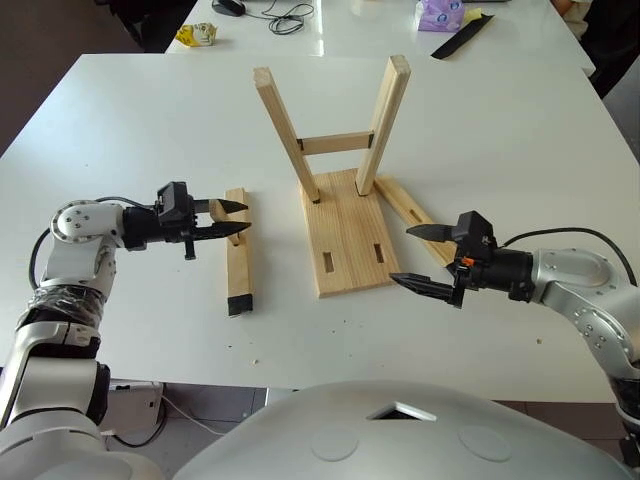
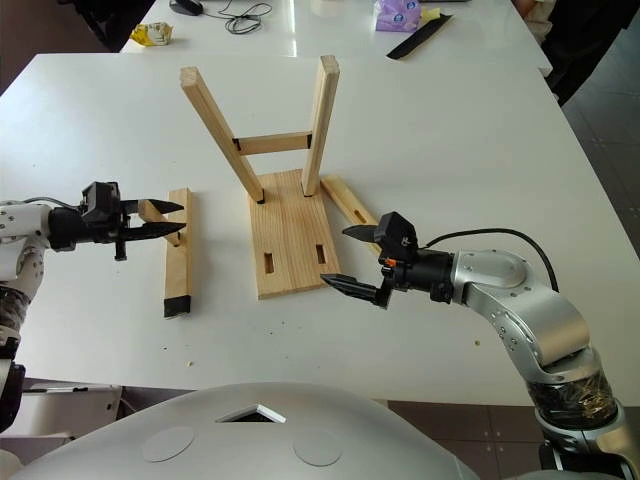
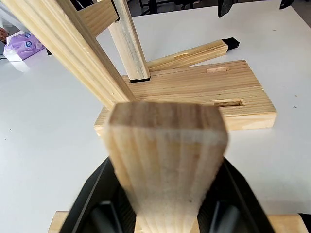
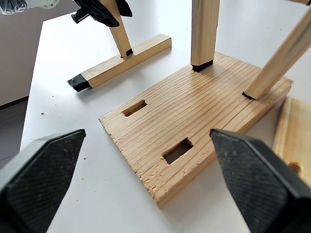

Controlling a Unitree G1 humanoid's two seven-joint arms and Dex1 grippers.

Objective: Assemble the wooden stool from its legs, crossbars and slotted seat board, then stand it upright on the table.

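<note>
Left gripper [image 1: 240, 217] clamping crossbar [image 3: 165, 160]; right gripper [image 1: 400, 254] spread wide, beside seat board [image 1: 340, 240]

Silver left arm [image 1: 85, 228], silver right arm [image 1: 580, 275], black jaws, black cables [image 1: 555, 231]

This looks like an office or lab workroom. A large white table [image 1: 120, 120] stands in front, and a second table [image 1: 340, 42], also white, adjoins it at 12 o'clock. On the second one lie a computer mouse [image 1: 229, 7] and a looped cable [image 1: 290, 17] at 11 o'clock, and a tissue pack [image 1: 440, 14] at 1 o'clock. Dark floor [image 1: 30, 60] shows at 10 o'clock.
</note>
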